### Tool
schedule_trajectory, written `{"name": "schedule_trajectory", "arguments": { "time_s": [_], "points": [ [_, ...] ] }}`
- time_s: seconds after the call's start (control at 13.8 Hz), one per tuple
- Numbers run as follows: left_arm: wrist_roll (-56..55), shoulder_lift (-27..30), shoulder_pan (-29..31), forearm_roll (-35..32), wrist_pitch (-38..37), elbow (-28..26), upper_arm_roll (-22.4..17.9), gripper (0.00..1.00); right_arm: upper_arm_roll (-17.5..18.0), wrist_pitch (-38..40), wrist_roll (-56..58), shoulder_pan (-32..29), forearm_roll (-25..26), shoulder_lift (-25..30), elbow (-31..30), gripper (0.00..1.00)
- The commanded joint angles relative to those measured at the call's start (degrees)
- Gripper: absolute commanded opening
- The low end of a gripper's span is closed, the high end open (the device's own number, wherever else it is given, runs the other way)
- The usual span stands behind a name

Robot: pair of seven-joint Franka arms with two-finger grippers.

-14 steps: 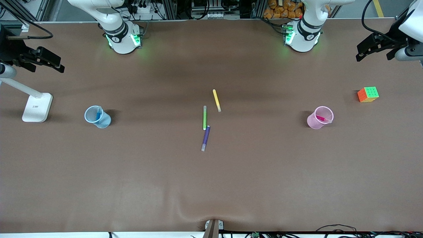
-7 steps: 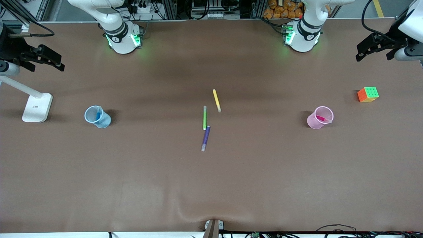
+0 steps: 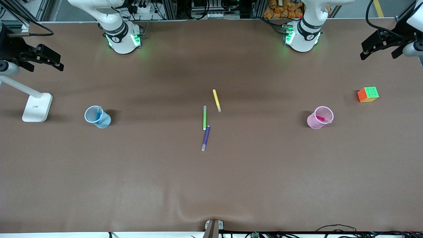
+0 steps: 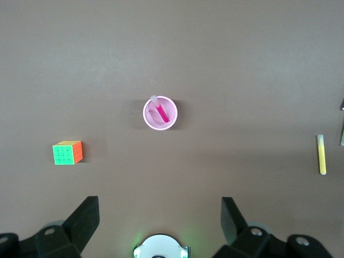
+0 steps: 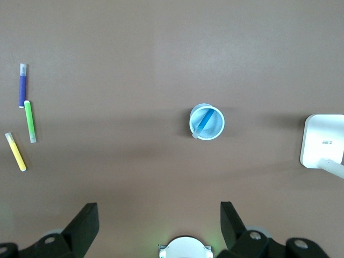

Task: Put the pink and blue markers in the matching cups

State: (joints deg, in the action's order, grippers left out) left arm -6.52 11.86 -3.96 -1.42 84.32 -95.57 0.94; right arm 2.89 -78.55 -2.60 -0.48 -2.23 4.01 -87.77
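The pink marker [image 3: 321, 118] stands slanted inside the pale pink cup [image 3: 313, 122] toward the left arm's end of the table. The blue marker [image 3: 98, 115] stands inside the pale blue cup [image 3: 103, 123] toward the right arm's end. My left gripper [image 3: 378, 55] is open and empty, high above the table's end, with the pink cup [image 4: 150, 121] and its marker [image 4: 161, 112] far below it. My right gripper [image 3: 46, 67] is open and empty, high above its end, with the blue cup [image 5: 216, 128] and its marker [image 5: 202, 123] far below.
A green pen [image 3: 204, 118], a purple pen [image 3: 206, 137] and a yellow pen [image 3: 216, 99] lie at the table's middle. A coloured cube [image 3: 367, 94] sits near the pink cup. A white lamp base [image 3: 37, 107] stands near the blue cup.
My left gripper has drawn a little farther away toward its end of the table. The right gripper has barely shifted. Cups and markers have not moved.
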Motion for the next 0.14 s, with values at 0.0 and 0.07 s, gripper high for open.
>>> {"name": "schedule_trajectory", "arguments": {
  "time_s": [0.0, 0.07],
  "points": [
    [-0.8, -0.9, 0.1, -1.0, -0.6, 1.8, 0.0, 1.0, 0.3, -0.9, 1.0, -0.4, 0.7, 1.9, -1.6, 1.0],
    [-1.0, -0.9, 0.0, -1.1, -0.6, 1.8, -0.1, 1.0, 0.3, -0.9, 1.5, -0.4, 0.7, 1.9, -1.6, 1.0]
  ]
}}
